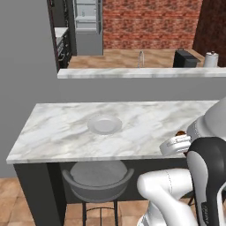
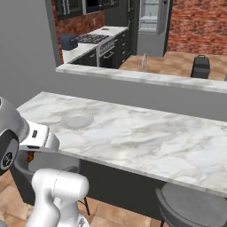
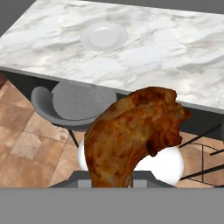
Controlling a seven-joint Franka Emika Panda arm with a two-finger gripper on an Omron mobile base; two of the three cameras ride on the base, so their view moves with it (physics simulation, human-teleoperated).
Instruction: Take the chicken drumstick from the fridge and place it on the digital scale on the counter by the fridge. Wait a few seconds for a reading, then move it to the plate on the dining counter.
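- The chicken drumstick point(image 3: 133, 135) is held in the gripper point(image 3: 114, 181); in the hand view it rises from between the finger tips, which are closed around its lower part.
- In the left base view a small reddish piece of the chicken drumstick point(image 1: 180, 133) is seen at the hand, near the front edge of the dining counter point(image 1: 145, 128).
- The plate point(image 1: 104, 124) lies bare on the dining counter, well apart from the gripper; a round grey stool point(image 1: 98, 176) stands below it.
- The fridge and scale steps are judged to be finished, because the drumstick is already carried in front of the dining counter. This is a judgement only.
- What is left: the drumstick must be brought over the plate point(image 3: 104, 36), lowered onto it, and released.
- In the right base view the plate point(image 2: 77, 120) is seen near the left end of the counter, just beyond the hand.
- No brand, label or writing can be read with certainty; only some faint, unreadable marks are seen on the arm.
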